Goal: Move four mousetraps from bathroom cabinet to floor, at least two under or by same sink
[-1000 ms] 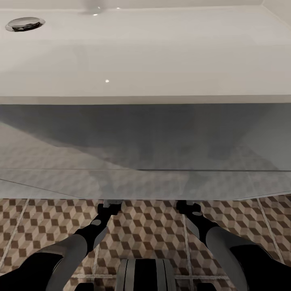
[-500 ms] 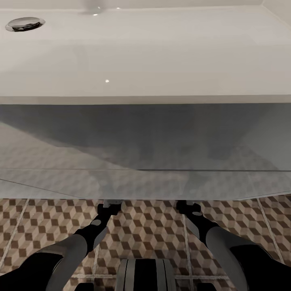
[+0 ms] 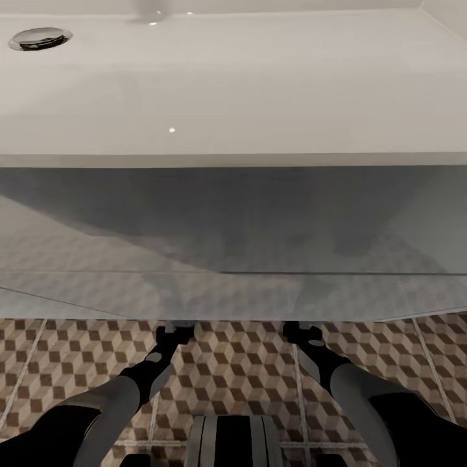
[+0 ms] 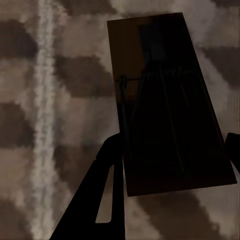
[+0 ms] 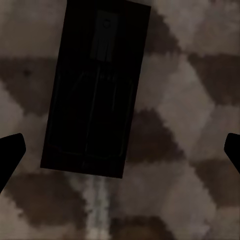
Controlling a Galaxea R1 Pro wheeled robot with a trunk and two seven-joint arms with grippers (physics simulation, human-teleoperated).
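In the left wrist view a mousetrap (image 4: 165, 105), a dark flat rectangle with wire parts, lies in shadow just over the cube-patterned bathroom floor (image 4: 65, 75). My left gripper (image 4: 175, 145) is shut on it, one finger against each long edge. A second mousetrap (image 5: 95, 90) lies flat on the floor tiles (image 5: 190, 100) in the right wrist view. My right gripper (image 5: 120, 147) stands open around it, its fingertips (image 5: 10, 150) far from the trap. In the head view the white sink (image 3: 233, 84) looms above, and both arms reach under its front edge.
A chrome drain (image 3: 39, 37) sits at the sink's far left. Below the basin a grey translucent panel (image 3: 233, 259) hides the fingers of both arms. Patterned floor (image 3: 246, 363) shows between my forearms, with the robot's trunk (image 3: 233, 441) at the bottom.
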